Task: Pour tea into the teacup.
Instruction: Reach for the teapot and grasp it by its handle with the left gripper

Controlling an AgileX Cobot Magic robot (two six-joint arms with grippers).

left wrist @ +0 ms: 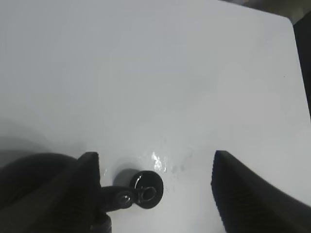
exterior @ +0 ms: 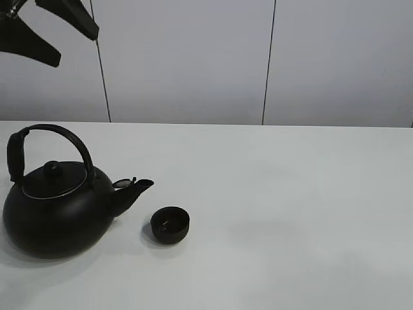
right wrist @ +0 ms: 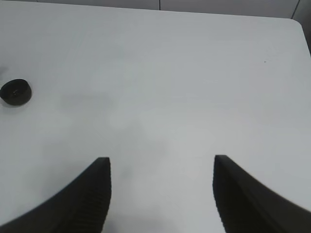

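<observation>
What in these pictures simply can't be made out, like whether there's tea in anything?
- Teacup contents: the inside is dark and small in every view.
- Kettle contents: its lid covers them in the high view.
- Left gripper: mostly cut off by the high view's top edge.
- Right gripper: outside the high view; its wrist view shows only two fingers.
</observation>
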